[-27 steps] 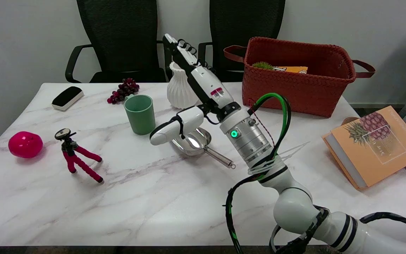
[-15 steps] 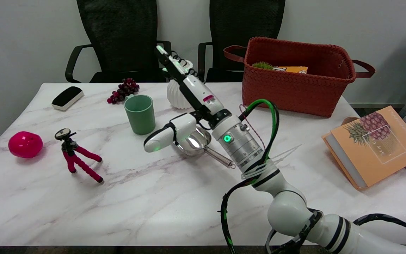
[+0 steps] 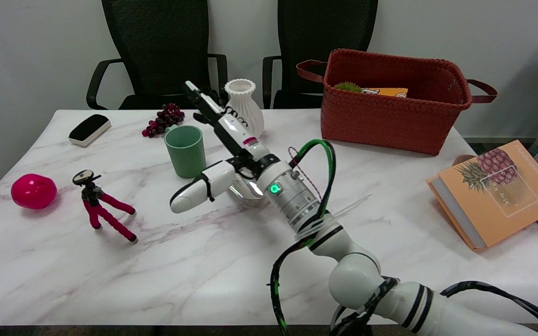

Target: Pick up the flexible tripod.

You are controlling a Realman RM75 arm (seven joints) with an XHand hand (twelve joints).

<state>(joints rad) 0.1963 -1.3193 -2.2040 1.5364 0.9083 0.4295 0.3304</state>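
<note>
The right arm (image 3: 390, 294) is built of glossy white rounded segments joined by black rings. Its wrist (image 3: 292, 200) is a ribbed silver cylinder carrying a small round green light. Black and green cables, with a thin red wire, loop loosely beside the wrist, bound by white ties. The hand (image 3: 224, 149) has white shells over black framing, coiled black wires and a small pink marking.

Place: office or meeting room.
Table (image 3: 203, 266): white marble-look top, the landmark.
Chairs (image 3: 161, 51): two black mesh office chairs behind the table.
Wall (image 3: 31, 51): plain pale grey, behind the chairs.
Eraser (image 3: 89, 129): whiteboard type, on the table's far left.
</note>
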